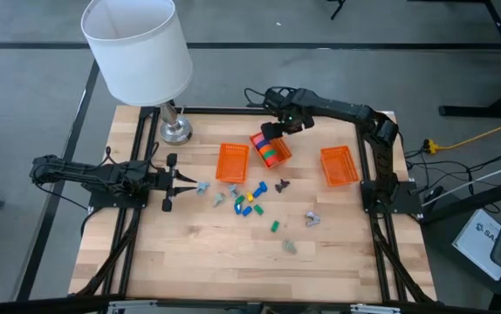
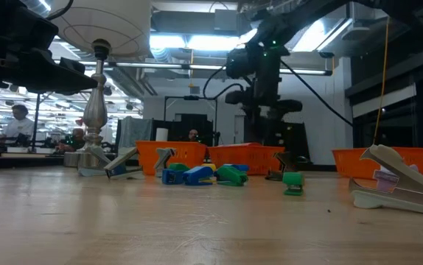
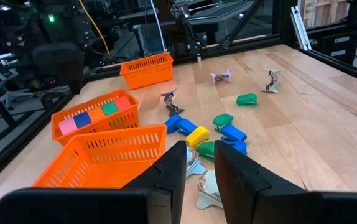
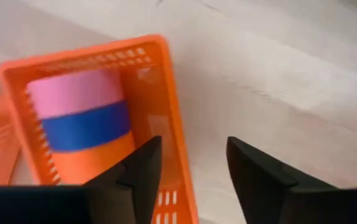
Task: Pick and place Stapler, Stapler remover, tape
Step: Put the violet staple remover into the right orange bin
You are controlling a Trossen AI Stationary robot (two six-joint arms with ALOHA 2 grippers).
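Note:
Tape rolls, pink, blue and orange, lie packed in the middle orange basket. My right gripper hovers open over that basket's wall, one finger above the inside and one above the table. Small blue, yellow and green staplers and grey stapler removers lie scattered on the wood. My left gripper is raised over the table's left part, open, with a grey stapler remover below and beyond its fingers. My left gripper comes in level from the table's left and has the grey stapler remover below and beyond its fingertips. The remover lies on the table. The fingers do not touch it.
An orange basket sits left of the tape basket and another to its right. A lamp with a white shade stands on its metal base at the far left. In the low view a stapler remover lies near the camera.

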